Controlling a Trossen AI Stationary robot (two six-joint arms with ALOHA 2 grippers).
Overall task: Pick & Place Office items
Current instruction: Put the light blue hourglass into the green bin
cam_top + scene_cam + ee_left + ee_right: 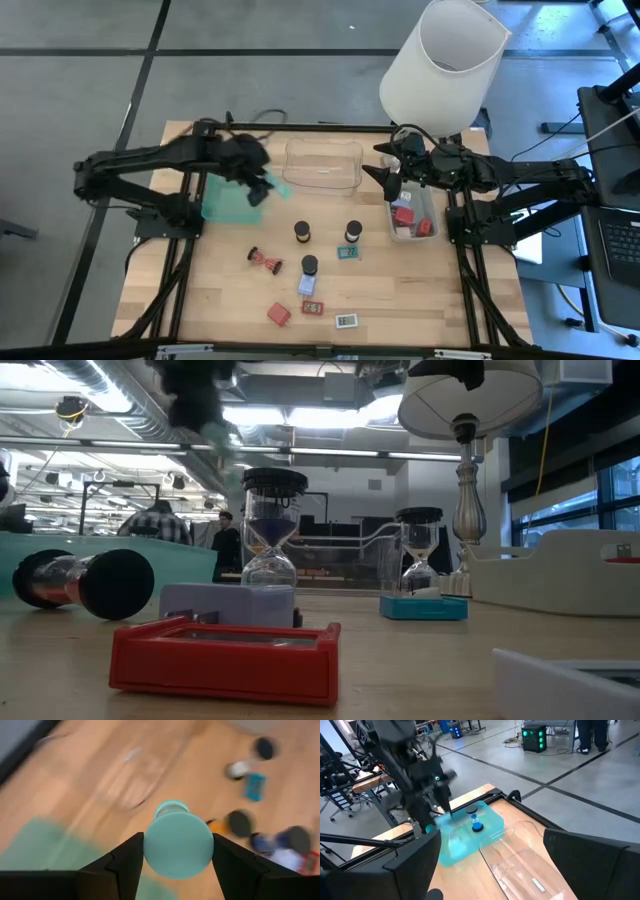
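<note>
overhead straight down, low level across; both probably sharing the lamp [442,60]

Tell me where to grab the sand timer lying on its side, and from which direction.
Take the fallen timer by its middle, between the two end caps, coming down from above. It lies on its side on the table, length roughly left to right in the high view, so close across it; the round caps would likely slip.
</note>
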